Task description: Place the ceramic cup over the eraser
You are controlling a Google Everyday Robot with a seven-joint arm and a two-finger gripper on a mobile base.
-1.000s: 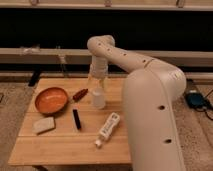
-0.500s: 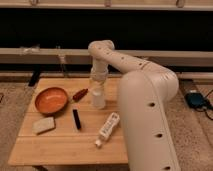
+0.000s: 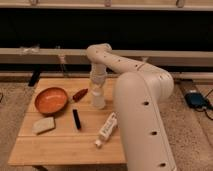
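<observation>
1. Near the middle of the worktop (image 3: 65,145) stands the white cup (image 3: 99,100), upright, its base seemingly on the wood, just right of a small dark red oblong thing (image 3: 80,94).
2. Down and to the left of the cup, apart from it, the black eraser (image 3: 76,119) lies flat with bare wood around it. Nothing covers it yet.
3. Straight above the cup, the claw (image 3: 97,82) comes down from the bent arm and sits at the cup's top. I cannot tell whether it has closed on the cup or merely surrounds the rim.
4. Over the last second, the cup has kept its spot beside the red thing, and the eraser has not moved either. The arm's upper bend has sunk a little, so the claw now sits slightly lower on the cup.
5. By my reading, that small drop means the grasp is being settled, not finished. The lift, the carry and the placing are all still to do, so the task is at an early stage.
6. Next, I judge, comes a firm hold, then a short carry down and left to the eraser.
7. Further out, an orange bowl (image 3: 50,100) sits to the left, a pale beige block (image 3: 43,125) lies below it, and a white bottle (image 3: 106,129) lies on its side just right of the eraser. The bottle looks close enough that the cup could bump it on the way down.
</observation>
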